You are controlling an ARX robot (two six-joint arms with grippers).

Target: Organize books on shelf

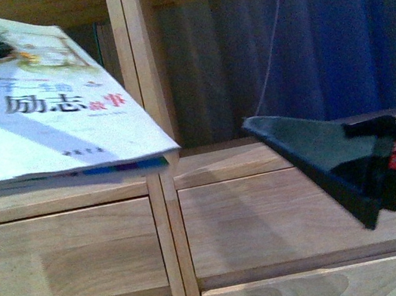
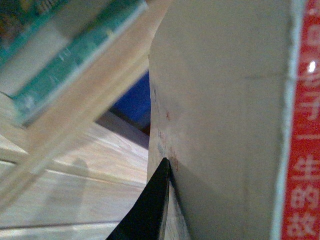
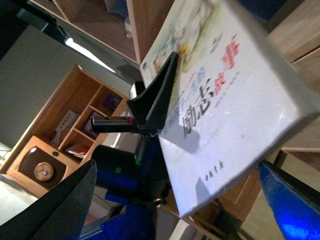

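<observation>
Clamped between the jaws of the left gripper [image 3: 160, 95]: the white-covered paperback [image 1: 55, 119], cover up and tilted, its free corner dipping away from the jaws toward the shelf [image 1: 143, 88] upright that splits the two columns. Held in the air at the mouth of the left open compartment, above the drawer fronts [image 1: 64, 256], resting on no board. Judged step: carrying the paperback in for placement, not yet inserted. Next, by judgement: needs turning from flat toward upright, clearing that upright with the dipping corner, then sliding in beside the teal-edged book [image 2: 55, 75]. Seen just past the left jaws in the left wrist view, set against a wooden member; touching the paperback or not, cannot tell. Risk judged: thin cover sagging away from the grip and catching on a board edge. Readable on the cover: large "励志" in black, then "故事" in red; smaller lines above and below too blurred. Down the red strip [image 2: 300, 150] at the book's edge: white characters cut by the frame, "生" and "的" made out, the rest uncertain. Right gripper [image 1: 370, 164] well apart from the held book, before the right column; jaws spread wide, nothing between them. Behind the open compartment: blue curtain [image 1: 334, 47]. Farther off in the right wrist view: a darker brown cabinet [image 3: 75, 130] with a round clock [image 3: 42, 171], no part of the task.
</observation>
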